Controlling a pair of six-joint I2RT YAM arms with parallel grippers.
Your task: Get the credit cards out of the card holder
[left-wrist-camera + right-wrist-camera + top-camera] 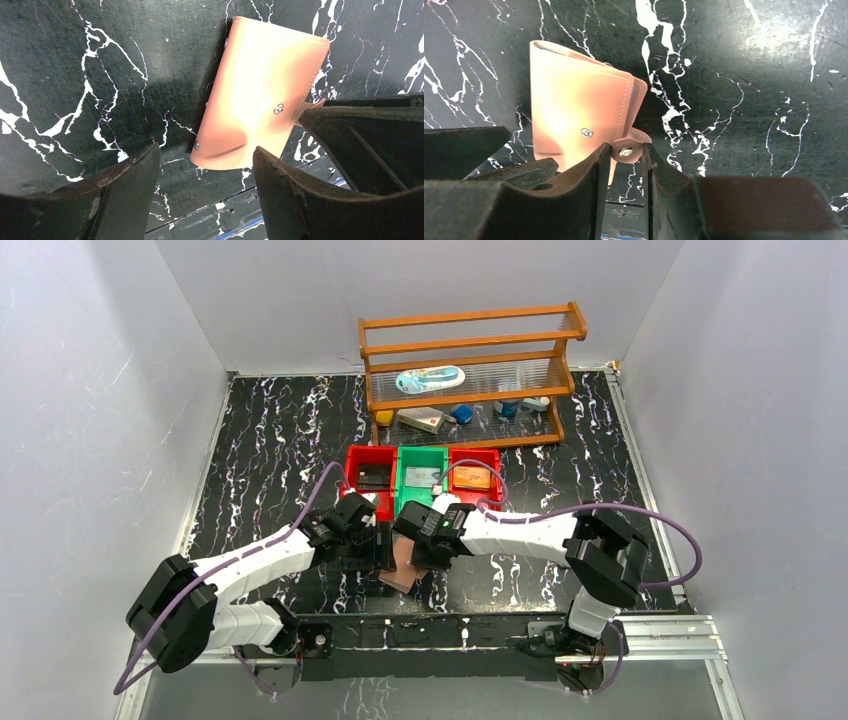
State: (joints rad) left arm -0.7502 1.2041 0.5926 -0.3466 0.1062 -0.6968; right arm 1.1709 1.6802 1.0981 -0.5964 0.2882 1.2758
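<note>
Biggest thing first: the black marbled table [250, 440], with the wooden rack [470, 330] at 12 o'clock and a row of three bins [398, 465] in front of it, red, green, red; flat card-like pieces lie in them, too small for me to read.

At 6 o'clock from the green bin lies the card holder [405, 568], folded, pink side up, flat on the table between my two arms.

The left gripper [206, 152] sits at its 10 o'clock with the jaws spread wide and nothing in them; the holder lies just past the tips, so nothing pins it down.

The right gripper [626, 150] comes in from 2 o'clock; its fingers flank the snap tab [636, 136], which fills the gap between them; whether they truly bite I cannot tell.

What worries me:
- If that hold is loose, the tab slides out the moment I pull, and the flap falls shut.
- If it does bite, the whole holder comes along, since the left claw is released and not bracing it.
- The two claws are near each other, so a careless move to clamp the body could knock them together or shove the holder toward 6 o'clock, off the front edge.

No credit cards show from here; only a thin bluish edge inside the fold, so I can't judge how many are left.
</note>
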